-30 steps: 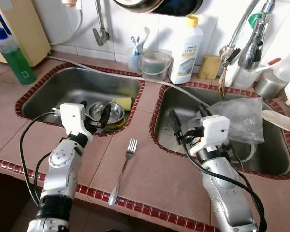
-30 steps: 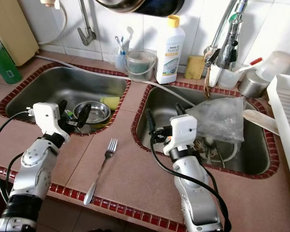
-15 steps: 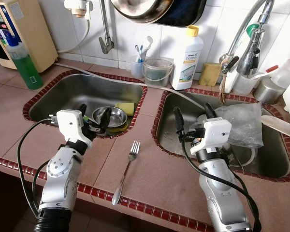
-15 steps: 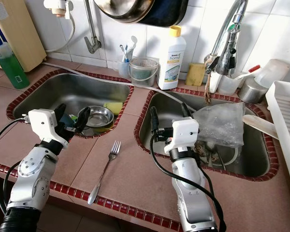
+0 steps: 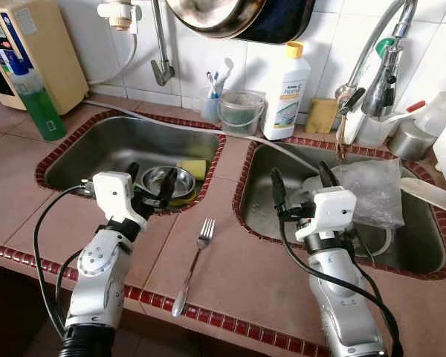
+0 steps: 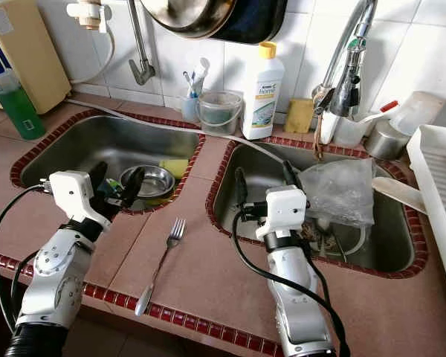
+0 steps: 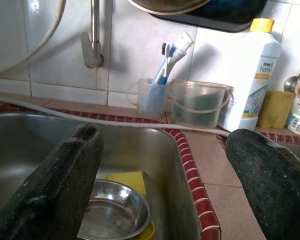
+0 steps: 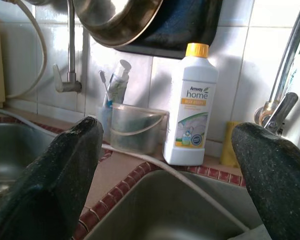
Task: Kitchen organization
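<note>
One fork (image 5: 195, 258), one steel bowl (image 5: 166, 181), two sinks (image 5: 97, 145), one detergent bottle (image 5: 289, 92)

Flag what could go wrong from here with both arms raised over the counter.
The fork lies with its handle end at the counter's front edge between the arms; a sweep by the open left gripper could knock it off. The open right gripper hovers beside the plastic bag in the right sink and might snag it.

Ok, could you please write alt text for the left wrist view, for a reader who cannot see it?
Two open black pincer fingers frame a steel sink holding a metal bowl and a yellow sponge. Behind, on the tiled ledge, stand a cup of toothbrushes, a clear small bucket and a white detergent bottle.
</note>
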Motion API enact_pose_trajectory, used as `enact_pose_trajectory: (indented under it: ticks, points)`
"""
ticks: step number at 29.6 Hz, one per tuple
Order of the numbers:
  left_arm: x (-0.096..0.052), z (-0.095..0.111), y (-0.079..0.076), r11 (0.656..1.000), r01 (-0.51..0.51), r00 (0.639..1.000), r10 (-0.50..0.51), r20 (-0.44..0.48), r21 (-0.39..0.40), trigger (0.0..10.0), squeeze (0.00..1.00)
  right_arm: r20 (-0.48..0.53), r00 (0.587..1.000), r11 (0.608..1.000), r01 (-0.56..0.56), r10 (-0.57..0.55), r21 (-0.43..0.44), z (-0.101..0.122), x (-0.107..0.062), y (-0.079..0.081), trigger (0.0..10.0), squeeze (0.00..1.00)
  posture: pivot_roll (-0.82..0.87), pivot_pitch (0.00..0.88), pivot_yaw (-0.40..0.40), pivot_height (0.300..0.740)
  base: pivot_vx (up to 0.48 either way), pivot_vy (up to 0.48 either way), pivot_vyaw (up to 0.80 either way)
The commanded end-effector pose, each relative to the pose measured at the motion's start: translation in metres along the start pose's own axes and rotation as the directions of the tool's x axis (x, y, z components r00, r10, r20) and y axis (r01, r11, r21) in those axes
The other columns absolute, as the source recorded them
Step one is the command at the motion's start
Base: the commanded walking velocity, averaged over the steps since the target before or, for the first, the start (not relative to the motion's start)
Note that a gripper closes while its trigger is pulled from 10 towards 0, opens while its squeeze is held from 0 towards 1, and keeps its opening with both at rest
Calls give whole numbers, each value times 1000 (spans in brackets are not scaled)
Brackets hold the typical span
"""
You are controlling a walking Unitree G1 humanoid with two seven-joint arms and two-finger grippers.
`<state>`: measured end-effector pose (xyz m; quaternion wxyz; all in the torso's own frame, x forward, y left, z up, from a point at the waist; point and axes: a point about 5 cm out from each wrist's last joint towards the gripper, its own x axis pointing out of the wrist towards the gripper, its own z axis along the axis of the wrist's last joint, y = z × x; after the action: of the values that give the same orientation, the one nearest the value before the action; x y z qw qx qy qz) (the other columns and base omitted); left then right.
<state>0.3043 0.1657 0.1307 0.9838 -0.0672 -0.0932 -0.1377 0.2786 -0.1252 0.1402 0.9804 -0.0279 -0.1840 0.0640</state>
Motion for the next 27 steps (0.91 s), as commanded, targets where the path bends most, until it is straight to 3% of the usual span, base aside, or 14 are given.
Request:
enact_pose_trajectory:
  ticks: [1,4,9,27]
  points:
    - [-1,-2,-3,1000,9,1000,-9,-16,7,10000,0,5,1000,1000,15,-15,-3,-1,0,-1,10000,0,-130,0,45,740,0,0,0]
    - [-7,-13,-5,1000,7,998,-7,-57,3,10000,0,-32,999,1000,28,-28,1,-9,-9,-2,10000,0,-131,0,48,740,0,0,0]
    - [-10,-14,-8,1000,10,998,-10,-65,-8,10000,0,-39,999,1000,30,-30,6,-9,-13,-1,10000,0,-133,0,51,740,0,0,0]
    - [-3,-7,-7,1000,17,998,-17,-52,-3,10000,0,-35,999,999,36,-36,0,-9,-12,-2,10000,0,-131,0,57,740,0,334,0]
